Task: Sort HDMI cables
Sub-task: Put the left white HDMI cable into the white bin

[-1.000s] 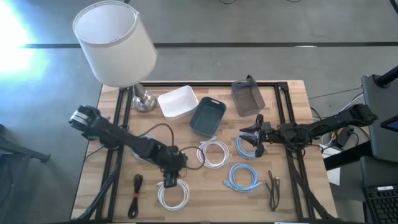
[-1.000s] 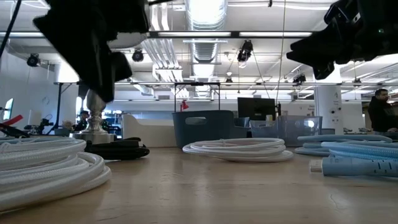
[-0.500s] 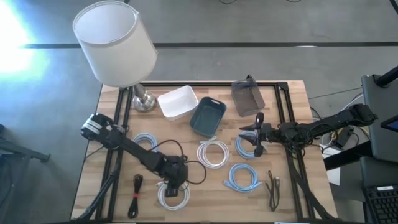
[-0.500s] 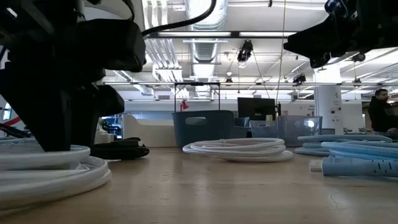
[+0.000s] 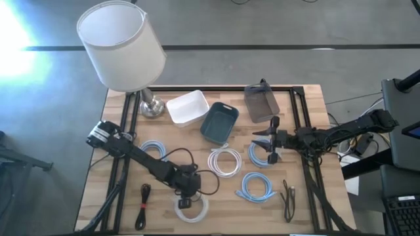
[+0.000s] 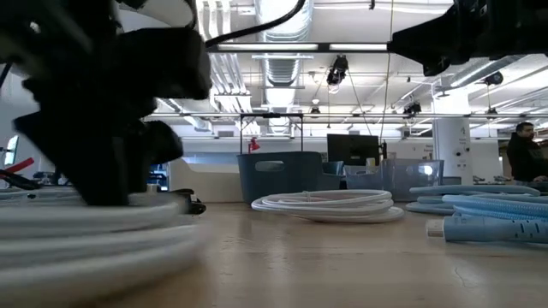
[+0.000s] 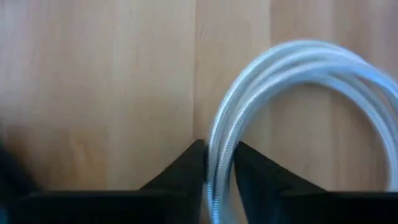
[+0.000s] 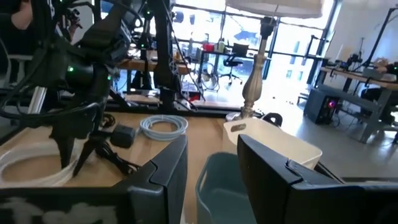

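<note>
I have the left gripper (image 5: 186,202) at about 6 o'clock of the table (image 5: 308,98), and its fingers (image 7: 186,163) are pinched on the strands of the white coil (image 5: 191,206). This cable looks light and springy, a little slippery in its braided skin, so I judge that holding several strands together at the rim, as now, is the safest place. Compared with half a second ago, the coil looks blurred and shifted slightly to the right, so I think it is being dragged or lifted. The right gripper (image 5: 269,144) hovers with fingers apart over a light-blue coil (image 5: 257,154) at 3 o'clock, almost where it was. The second white coil (image 5: 225,161) lies at the centre.
</note>
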